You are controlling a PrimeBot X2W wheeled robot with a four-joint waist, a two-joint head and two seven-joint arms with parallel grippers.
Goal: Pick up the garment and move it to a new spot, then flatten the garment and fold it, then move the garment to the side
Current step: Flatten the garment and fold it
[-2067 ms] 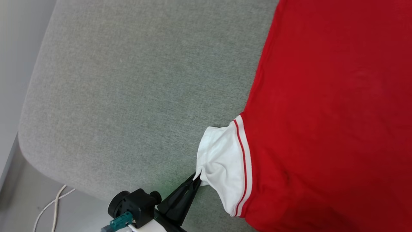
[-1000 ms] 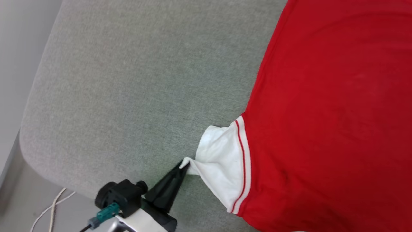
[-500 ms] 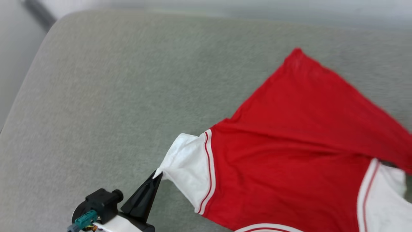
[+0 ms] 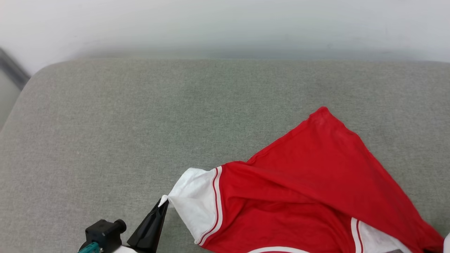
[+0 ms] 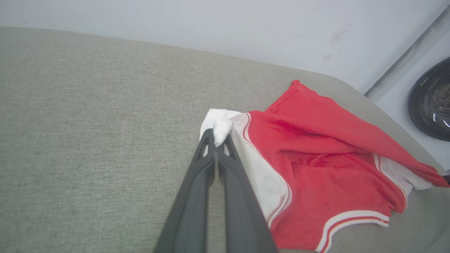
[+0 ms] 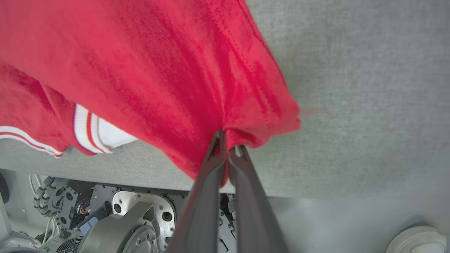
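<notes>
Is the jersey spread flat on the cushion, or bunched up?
Bunched, not flat: the jersey is creased and doubled over, the left hand pinching its white sleeve, the right hand a red edge.

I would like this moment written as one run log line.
step: move shirt | left pincer: shut on white sleeve | right pincer: shut on red edge | shirt: bunched on grey cushion

Plain indoor room, possibly a laundry corner.
A counter (image 4: 105, 123) padded in grey fabric is set against a bare white wall (image 4: 225, 24); a dark round door (image 5: 434, 102), like a washing machine's, is seen beside it.
</notes>
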